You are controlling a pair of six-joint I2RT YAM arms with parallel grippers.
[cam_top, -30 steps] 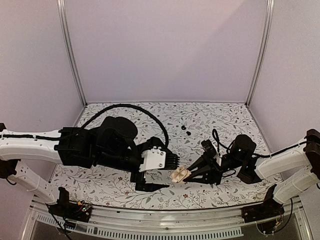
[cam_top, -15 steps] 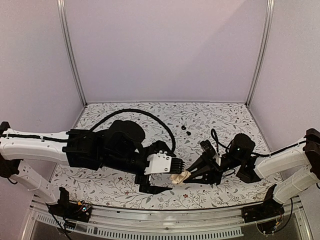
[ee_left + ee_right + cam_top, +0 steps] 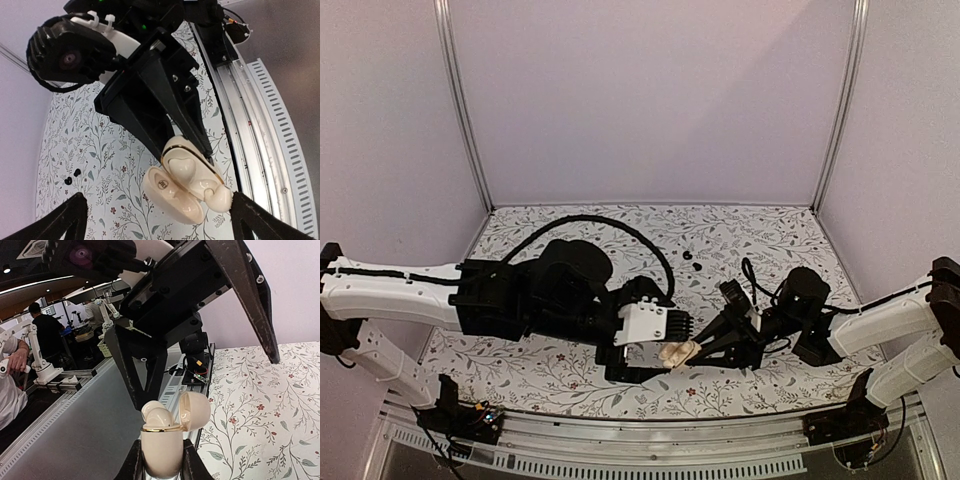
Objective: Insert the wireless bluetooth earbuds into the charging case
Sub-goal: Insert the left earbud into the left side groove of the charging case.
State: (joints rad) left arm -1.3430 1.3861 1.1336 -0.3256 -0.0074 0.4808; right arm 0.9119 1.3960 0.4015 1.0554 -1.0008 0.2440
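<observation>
My right gripper is shut on a cream charging case and holds it above the table's near edge. In the right wrist view the case stands upright between the fingers with its lid hinged open and cream rounded shapes in its top. My left gripper is open, with one finger on each side of the case; its right finger is very close to the case. Two tiny black earbuds lie on the table further back, and also show in the left wrist view.
The floral table top is walled by pale panels at the back and sides. A metal rail runs along the near edge. The left arm's black cable loops over the left half of the table.
My left arm has moved right, bringing its open gripper up around the case. The right gripper with the case has not moved. The earbuds have not moved.
</observation>
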